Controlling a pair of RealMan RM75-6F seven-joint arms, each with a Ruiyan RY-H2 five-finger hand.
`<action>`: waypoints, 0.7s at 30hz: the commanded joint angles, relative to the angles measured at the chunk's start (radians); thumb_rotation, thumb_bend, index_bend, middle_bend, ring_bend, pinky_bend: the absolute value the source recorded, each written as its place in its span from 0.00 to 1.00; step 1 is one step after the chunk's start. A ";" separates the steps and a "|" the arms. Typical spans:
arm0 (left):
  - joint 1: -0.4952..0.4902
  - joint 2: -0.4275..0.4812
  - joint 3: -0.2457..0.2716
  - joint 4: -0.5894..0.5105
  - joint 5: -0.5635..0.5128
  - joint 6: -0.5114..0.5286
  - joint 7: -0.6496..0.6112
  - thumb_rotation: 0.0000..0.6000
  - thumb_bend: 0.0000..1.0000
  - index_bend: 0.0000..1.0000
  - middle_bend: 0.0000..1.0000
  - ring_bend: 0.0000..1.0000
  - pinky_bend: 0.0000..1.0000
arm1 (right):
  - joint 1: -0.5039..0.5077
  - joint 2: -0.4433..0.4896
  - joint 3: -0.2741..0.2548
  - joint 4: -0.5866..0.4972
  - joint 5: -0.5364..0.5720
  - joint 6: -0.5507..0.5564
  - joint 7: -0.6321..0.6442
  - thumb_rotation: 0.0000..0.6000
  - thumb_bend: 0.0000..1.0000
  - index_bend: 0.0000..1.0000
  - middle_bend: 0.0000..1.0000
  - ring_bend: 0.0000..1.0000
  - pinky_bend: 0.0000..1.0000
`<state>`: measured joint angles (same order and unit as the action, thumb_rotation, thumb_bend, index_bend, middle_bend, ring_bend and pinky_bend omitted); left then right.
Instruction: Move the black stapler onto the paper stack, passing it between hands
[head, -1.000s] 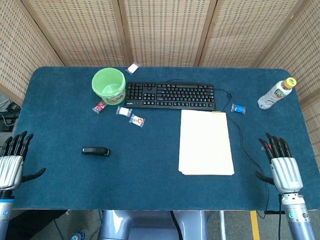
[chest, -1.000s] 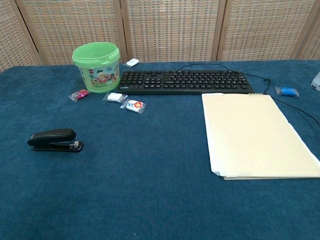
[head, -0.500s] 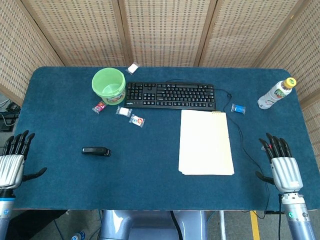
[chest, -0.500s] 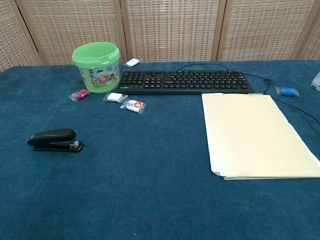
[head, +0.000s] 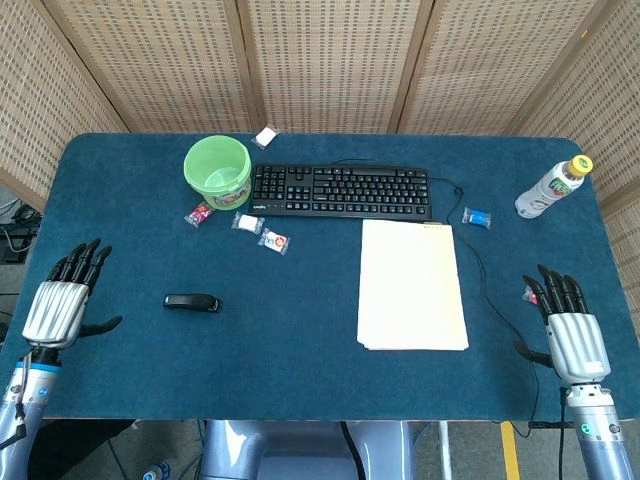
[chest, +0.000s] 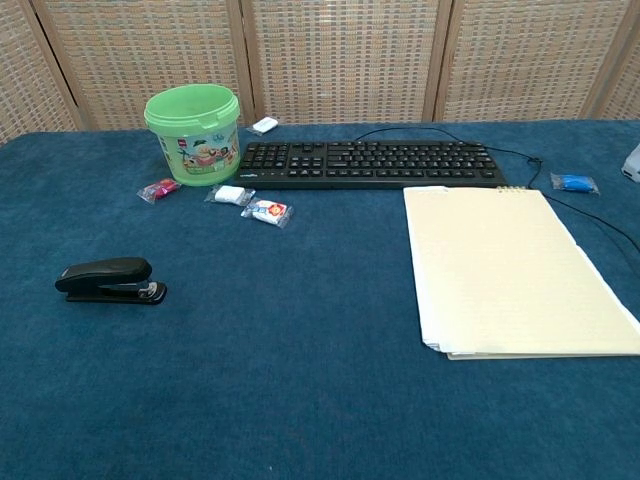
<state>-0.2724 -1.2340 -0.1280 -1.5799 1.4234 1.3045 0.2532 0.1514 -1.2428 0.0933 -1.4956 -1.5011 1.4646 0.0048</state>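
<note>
The black stapler (head: 192, 302) (chest: 110, 280) lies flat on the blue table, left of centre. The cream paper stack (head: 411, 285) (chest: 510, 268) lies to the right, in front of the keyboard. My left hand (head: 62, 305) hovers at the table's left edge, open with fingers spread, a short way left of the stapler. Over at the right front edge my right hand (head: 567, 328) is open too, empty, well right of the paper. Neither hand shows in the chest view.
A black keyboard (head: 340, 191) with its cable runs along the back. A green bucket (head: 218, 170) and small wrapped sweets (head: 262, 232) sit at the back left. A bottle (head: 552, 186) and a blue packet (head: 477, 217) are at the back right.
My left hand has moved forward and inward over the table's left edge, closer to the stapler. The right hand has barely shifted. The stapler has stayed put.
</note>
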 joint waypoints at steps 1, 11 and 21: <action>-0.032 -0.006 -0.016 -0.014 -0.019 -0.037 0.018 1.00 0.16 0.19 0.06 0.12 0.24 | 0.000 0.000 0.000 0.000 0.000 0.000 0.003 1.00 0.11 0.13 0.00 0.00 0.00; -0.120 -0.036 -0.026 -0.030 -0.113 -0.180 0.093 1.00 0.22 0.29 0.16 0.19 0.28 | -0.002 0.007 0.005 0.001 0.006 0.002 0.021 1.00 0.11 0.13 0.00 0.00 0.00; -0.196 -0.101 -0.019 -0.010 -0.198 -0.276 0.188 1.00 0.24 0.36 0.19 0.21 0.29 | -0.003 0.011 0.008 0.000 0.011 0.000 0.035 1.00 0.11 0.13 0.00 0.00 0.00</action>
<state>-0.4524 -1.3197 -0.1496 -1.5949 1.2428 1.0443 0.4204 0.1487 -1.2320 0.1005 -1.4953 -1.4910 1.4649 0.0394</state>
